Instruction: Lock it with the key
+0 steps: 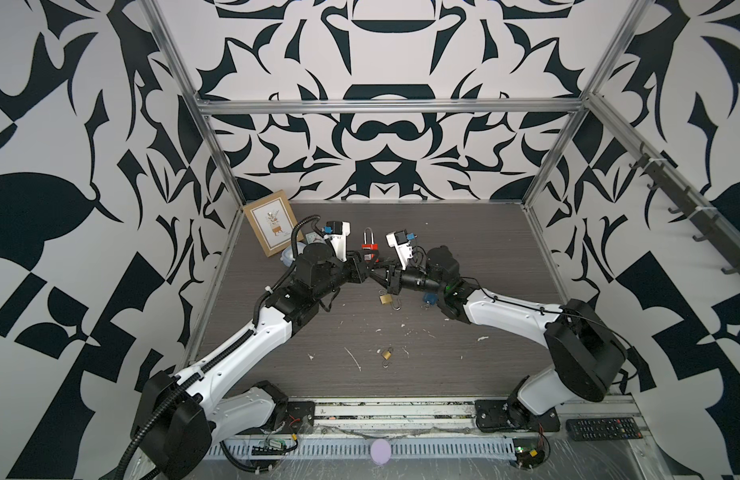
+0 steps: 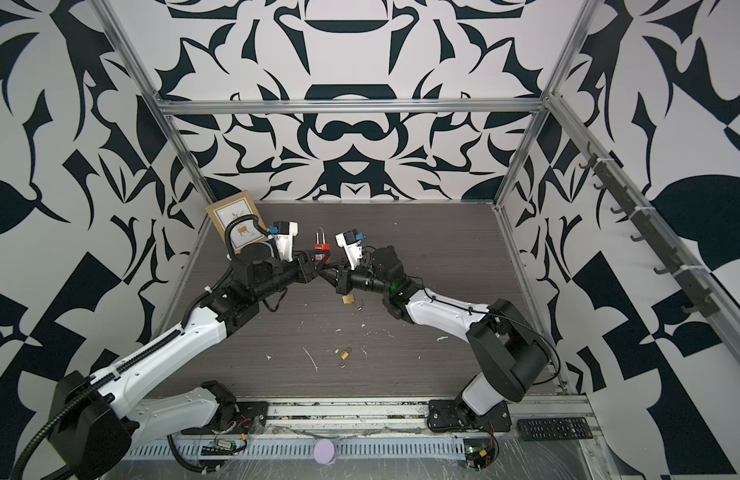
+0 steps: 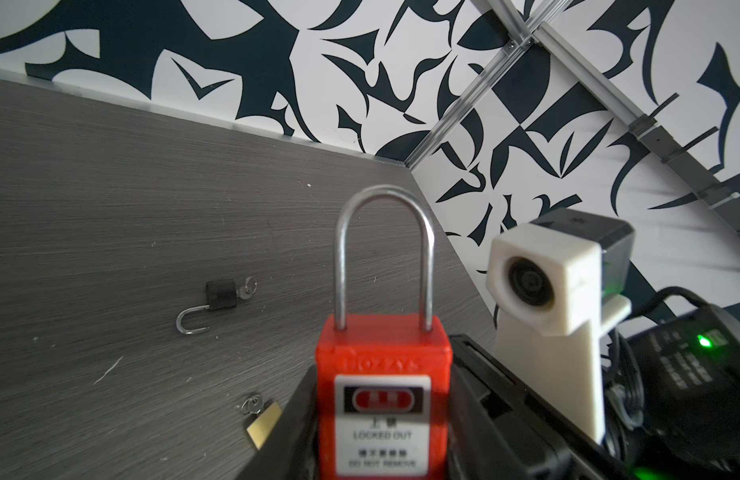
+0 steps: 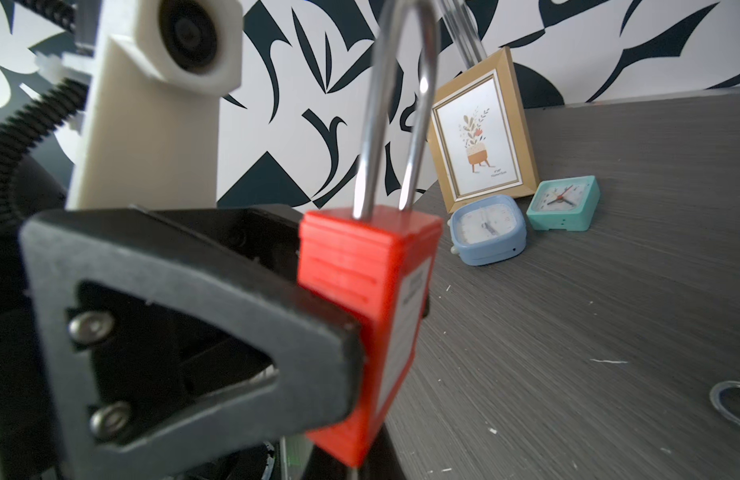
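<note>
Obs: left hand (image 1: 361,266) clamps the red padlock (image 1: 369,246) by its narrow sides, fingers closed only to body width. The shackle points up, and the lock is raised over the counter (image 1: 476,249) toward the far edge, about mid-width. Probable reason: underside is free for the key. The right hand (image 1: 380,275) sits fully closed just beneath the body; key hidden, grip on it unconfirmed.

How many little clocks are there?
2. A blue clock sits at the foot of the picture frame; a teal clock stands right beside it. More could be hidden.
</note>
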{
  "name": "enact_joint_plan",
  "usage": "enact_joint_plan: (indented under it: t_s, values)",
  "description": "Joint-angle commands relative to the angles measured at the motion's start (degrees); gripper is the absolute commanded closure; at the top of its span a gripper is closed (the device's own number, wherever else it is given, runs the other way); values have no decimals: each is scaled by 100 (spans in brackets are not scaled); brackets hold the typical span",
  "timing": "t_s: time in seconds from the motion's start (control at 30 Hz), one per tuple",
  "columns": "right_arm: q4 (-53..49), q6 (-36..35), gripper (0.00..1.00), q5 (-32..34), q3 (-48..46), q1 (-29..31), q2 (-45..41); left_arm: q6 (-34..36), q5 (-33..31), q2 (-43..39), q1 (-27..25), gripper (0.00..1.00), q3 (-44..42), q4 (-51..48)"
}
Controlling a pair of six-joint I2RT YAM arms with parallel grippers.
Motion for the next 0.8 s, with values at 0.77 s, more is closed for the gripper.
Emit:
enact_joint_plan:
  t_s: [0.77]
  values:
    - [-1563,-546,100,411,603,130,-159,-1176,-2966,1154,-81,100,1937,-3664]
